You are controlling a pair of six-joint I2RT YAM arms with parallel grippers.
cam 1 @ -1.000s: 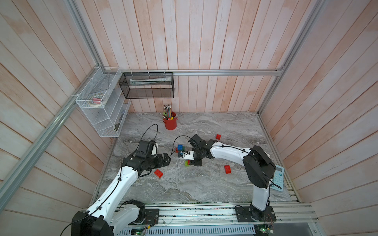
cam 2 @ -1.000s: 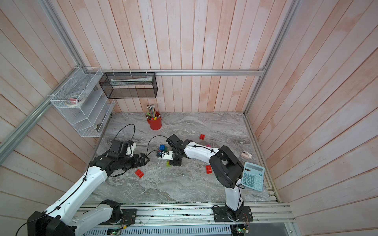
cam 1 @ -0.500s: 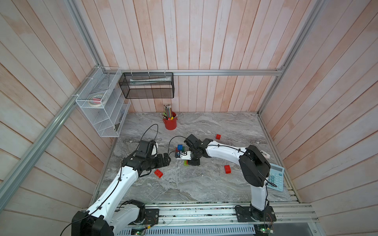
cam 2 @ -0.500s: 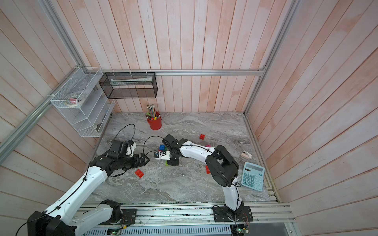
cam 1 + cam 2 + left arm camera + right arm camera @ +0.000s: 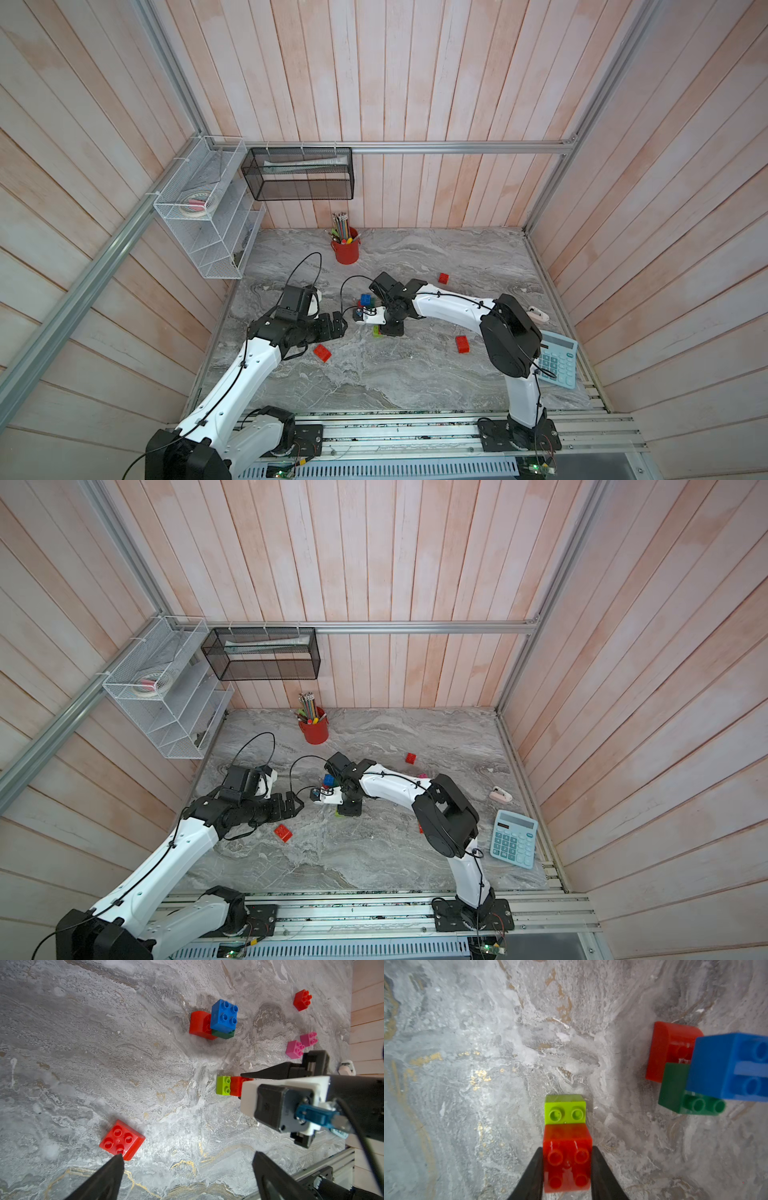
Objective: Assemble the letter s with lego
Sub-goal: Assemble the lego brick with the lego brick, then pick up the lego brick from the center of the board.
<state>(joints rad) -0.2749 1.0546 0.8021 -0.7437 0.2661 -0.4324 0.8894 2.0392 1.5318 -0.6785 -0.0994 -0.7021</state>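
Observation:
My right gripper (image 5: 566,1148) is shut on a red lego brick (image 5: 566,1159). That brick lies over the near part of a lime green brick (image 5: 564,1109) on the table, leaving two lime studs showing. In a top view the right gripper (image 5: 390,328) stands over the lime brick (image 5: 376,331). Beside them a blue brick (image 5: 729,1066) is stacked on a dark green brick (image 5: 675,1088) and a red one (image 5: 670,1047). My left gripper (image 5: 187,1155) is open and empty. Its fingertips (image 5: 118,1157) are well above the table, clear of a loose red brick (image 5: 121,1139).
Two pink bricks (image 5: 295,1049) and a small red brick (image 5: 302,999) lie past the stack. Another red brick (image 5: 461,343) lies under the right forearm. A red pencil cup (image 5: 346,249) stands at the back. A calculator (image 5: 557,363) lies at the right edge.
The right arm's elbow has swung slightly left while its gripper stayed over the lime brick, still shut on the red brick. The left arm has not moved.

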